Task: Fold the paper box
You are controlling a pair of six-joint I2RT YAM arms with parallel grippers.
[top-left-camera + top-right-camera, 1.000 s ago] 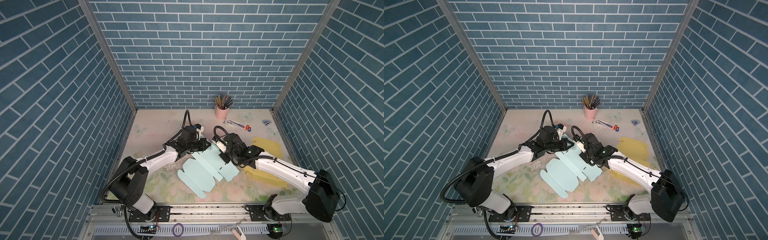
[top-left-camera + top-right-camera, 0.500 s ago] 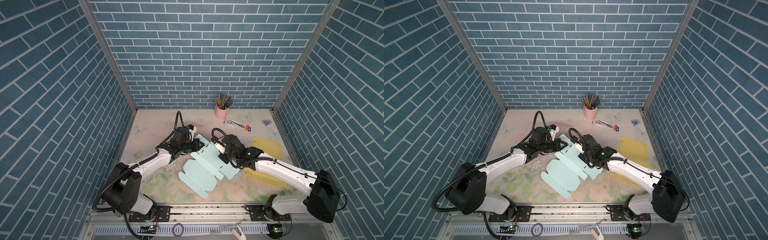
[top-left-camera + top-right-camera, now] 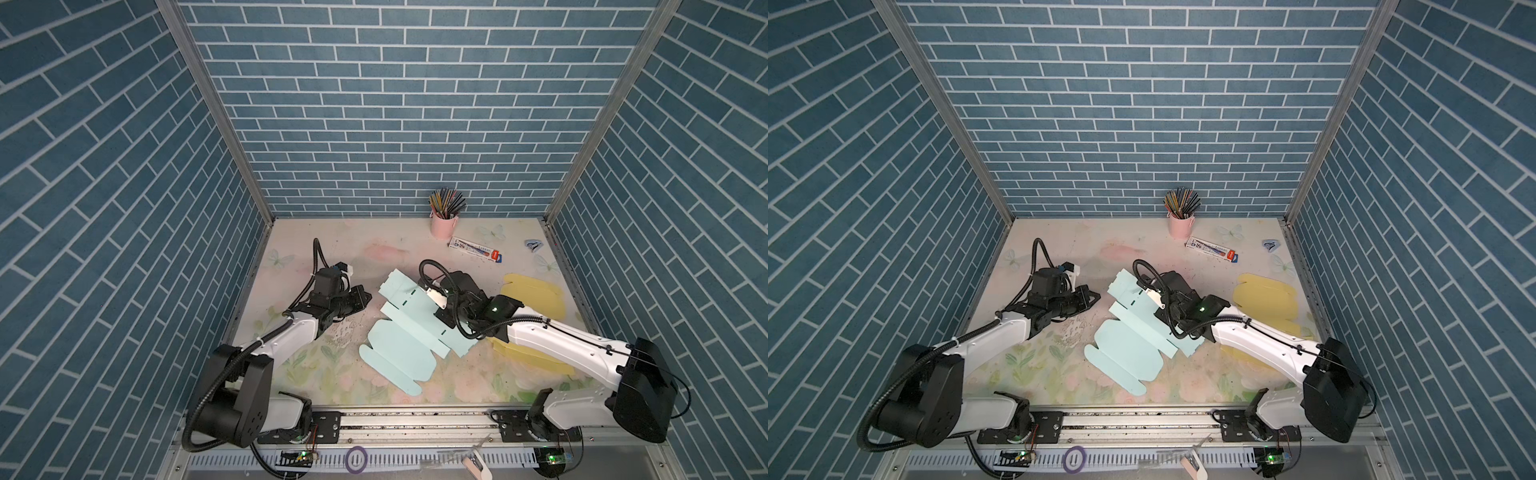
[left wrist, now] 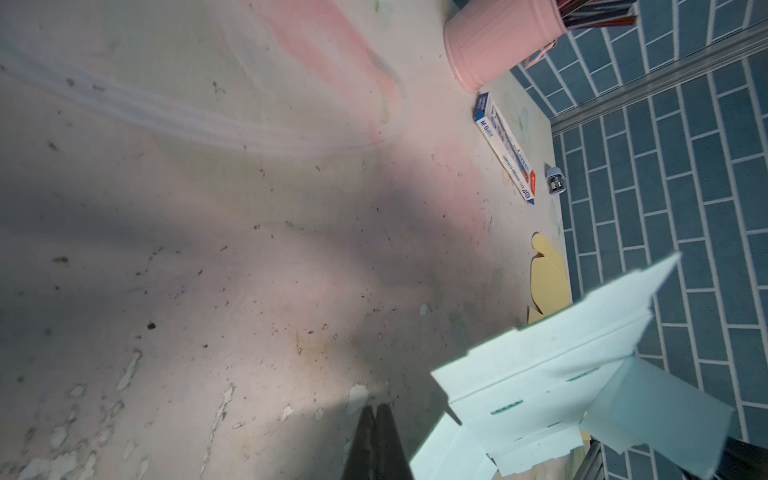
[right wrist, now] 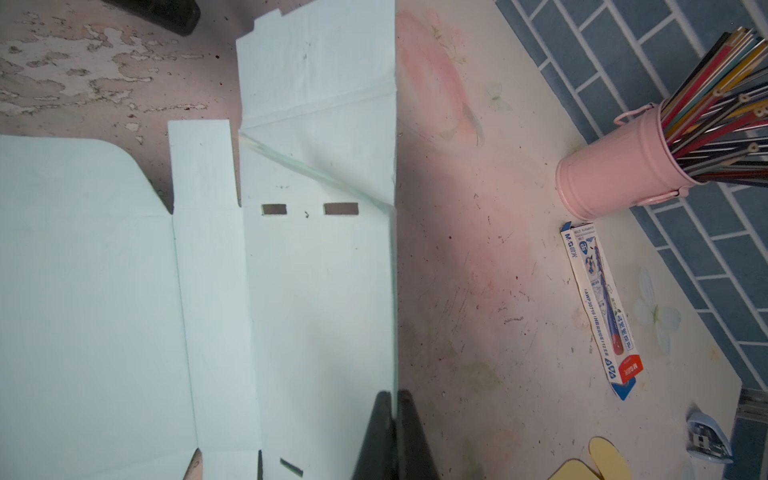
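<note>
Drawn back to the left since a second ago, the left tool (image 3: 367, 296) now hangs just clear of the paper box (image 3: 399, 340), whose far flap it was working then. Its fingers are pressed together over a scuffed, peeling patch of the worktop (image 3: 332, 249), as the left wrist view shows (image 4: 376, 413).

At centre, the pale blue paper box lies mostly flat and unfolded in both top views (image 3: 1125, 349), rounded flaps toward the front rail. Its far panel is tilted up off the worktop. It holds nothing.

The right tool (image 5: 394, 409) is closed on the box's edge. In the right wrist view that edge runs straight in between the two dark fingers. The right arm reaches in over the box's right-hand side.

Farther right, against the back wall, a pink cup (image 3: 444, 224) stands upright, crammed with coloured pencils (image 3: 446, 201) that fan out above its rim. Just beside it, toward the front, a white and blue pencil carton (image 3: 476, 249) lies flat.

A yellow paper cut-out (image 3: 536, 291) lies near the right wall, its near part hidden under the right arm. A small blue sharpener (image 3: 533, 245) sits behind it, close to the corner.
</note>
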